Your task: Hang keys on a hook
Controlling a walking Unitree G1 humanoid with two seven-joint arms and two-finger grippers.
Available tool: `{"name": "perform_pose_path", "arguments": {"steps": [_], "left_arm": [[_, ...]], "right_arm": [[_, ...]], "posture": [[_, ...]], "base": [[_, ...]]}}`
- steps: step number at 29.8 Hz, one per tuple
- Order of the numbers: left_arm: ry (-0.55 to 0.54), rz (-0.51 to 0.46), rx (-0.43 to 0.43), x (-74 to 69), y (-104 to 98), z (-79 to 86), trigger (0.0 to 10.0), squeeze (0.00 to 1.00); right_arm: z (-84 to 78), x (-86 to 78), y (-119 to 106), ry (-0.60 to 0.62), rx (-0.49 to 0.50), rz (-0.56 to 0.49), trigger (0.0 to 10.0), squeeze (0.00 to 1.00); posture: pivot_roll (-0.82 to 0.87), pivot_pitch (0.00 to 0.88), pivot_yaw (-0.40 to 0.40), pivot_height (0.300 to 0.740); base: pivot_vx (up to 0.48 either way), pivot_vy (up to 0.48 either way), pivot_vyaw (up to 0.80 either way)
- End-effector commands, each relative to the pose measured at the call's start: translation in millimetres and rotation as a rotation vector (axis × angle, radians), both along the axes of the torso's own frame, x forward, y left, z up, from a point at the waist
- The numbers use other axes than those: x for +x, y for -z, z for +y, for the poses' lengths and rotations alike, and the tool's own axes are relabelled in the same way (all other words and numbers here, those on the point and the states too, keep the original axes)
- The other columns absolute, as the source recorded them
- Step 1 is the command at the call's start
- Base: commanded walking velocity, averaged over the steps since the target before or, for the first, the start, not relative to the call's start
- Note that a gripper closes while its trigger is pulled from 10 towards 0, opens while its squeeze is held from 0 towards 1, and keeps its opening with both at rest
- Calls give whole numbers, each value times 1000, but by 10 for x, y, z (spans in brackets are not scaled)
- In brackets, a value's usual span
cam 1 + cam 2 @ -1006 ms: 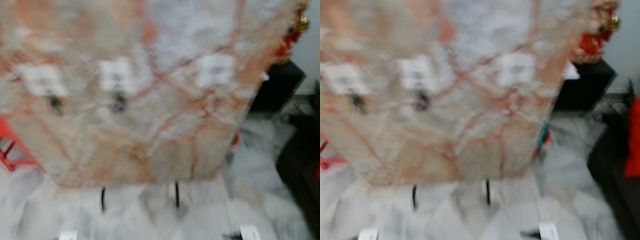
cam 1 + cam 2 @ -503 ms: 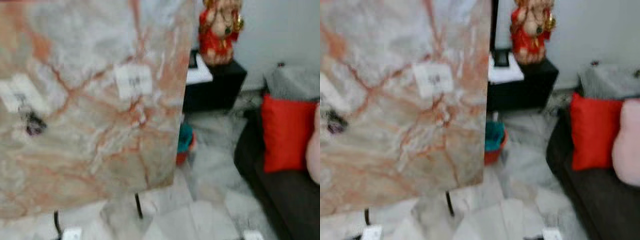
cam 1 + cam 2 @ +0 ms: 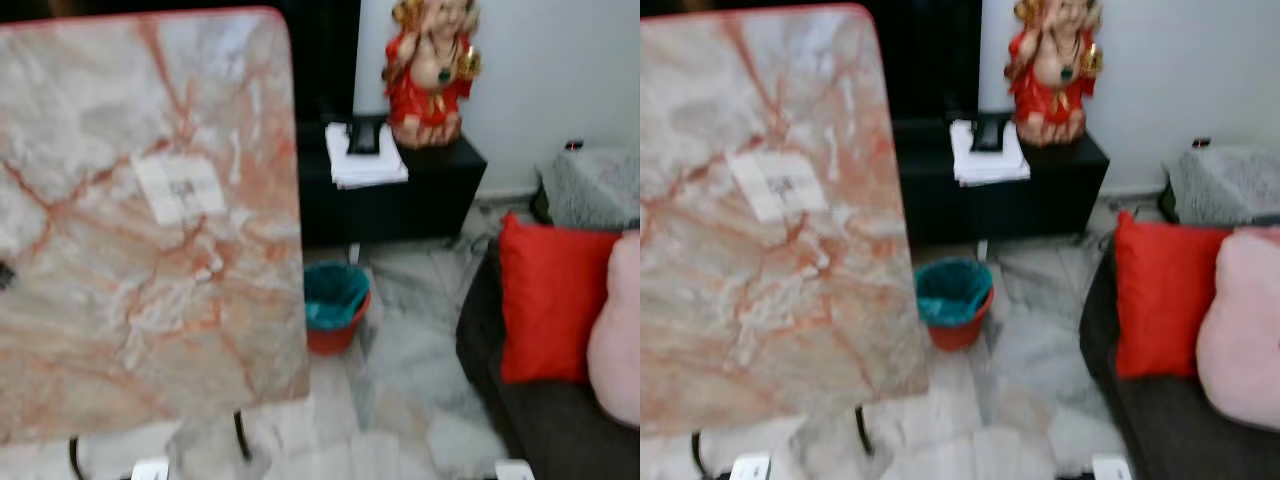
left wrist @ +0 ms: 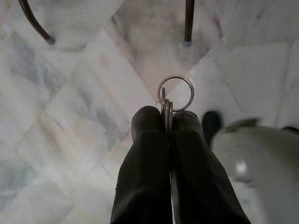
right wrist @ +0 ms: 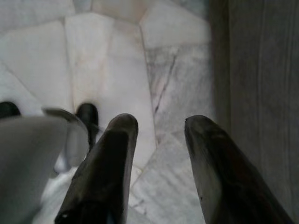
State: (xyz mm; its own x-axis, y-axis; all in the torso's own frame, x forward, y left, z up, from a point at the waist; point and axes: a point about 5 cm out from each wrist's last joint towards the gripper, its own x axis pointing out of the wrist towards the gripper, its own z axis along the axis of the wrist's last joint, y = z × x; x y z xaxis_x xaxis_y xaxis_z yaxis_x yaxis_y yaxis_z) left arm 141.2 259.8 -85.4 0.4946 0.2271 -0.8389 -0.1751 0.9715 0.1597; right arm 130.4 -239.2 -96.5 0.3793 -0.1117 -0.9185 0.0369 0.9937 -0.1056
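Note:
My left gripper (image 4: 166, 122) hangs low over the marble floor, shut on the keys (image 4: 167, 112); their metal ring (image 4: 175, 93) sticks out past the fingertips. My right gripper (image 5: 159, 122) also hangs over the floor, open with nothing between its fingers. A marble-patterned board (image 3: 140, 220) stands on thin black legs at the left, with a white label (image 3: 180, 188) on it and a dark spot (image 3: 4, 274) at the view's left edge. I cannot make out a hook.
A black low cabinet (image 3: 400, 190) against the white wall carries a red and gold statue (image 3: 432, 70) and white papers (image 3: 362, 160). A teal-lined red bin (image 3: 336, 308) sits on the floor beside the board. A dark sofa (image 3: 560, 420) with red (image 3: 545, 300) and pink cushions is at the right.
The head camera has swung right: the board slid toward the left, two labels and dark spots left the picture, and the cabinet, statue, bin and sofa came into sight.

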Motion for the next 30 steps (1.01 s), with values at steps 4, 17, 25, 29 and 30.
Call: {"name": "perform_pose_path", "arguments": {"steps": [4,17,25,29,30], "left_arm": [[-21,-4,4,-35,3,29,10000,0],[-65,-174,72,105,-102,59,10000,0],[-11,-416,163,494,-375,76,10000,0],[82,-770,235,1196,-1059,-9,10000,0],[84,-806,238,1213,-1117,-30,10000,0]], "right_arm": [[62,28,6,-5,19,-6,10000,0],[80,93,-12,-8,23,-24,10000,0],[75,97,-15,-24,18,-21,10000,0],[59,23,5,-8,24,-13,10000,0],[54,7,9,-9,24,-10,10000,0]], "posture": [[-92,7,-16,740],[-108,0,-3,740],[-74,0,-13,740],[-87,0,-6,740],[-91,0,-8,740]], "base": [[60,-394,0],[37,-99,0],[0,0,0],[0,0,0],[0,0,0]]}}
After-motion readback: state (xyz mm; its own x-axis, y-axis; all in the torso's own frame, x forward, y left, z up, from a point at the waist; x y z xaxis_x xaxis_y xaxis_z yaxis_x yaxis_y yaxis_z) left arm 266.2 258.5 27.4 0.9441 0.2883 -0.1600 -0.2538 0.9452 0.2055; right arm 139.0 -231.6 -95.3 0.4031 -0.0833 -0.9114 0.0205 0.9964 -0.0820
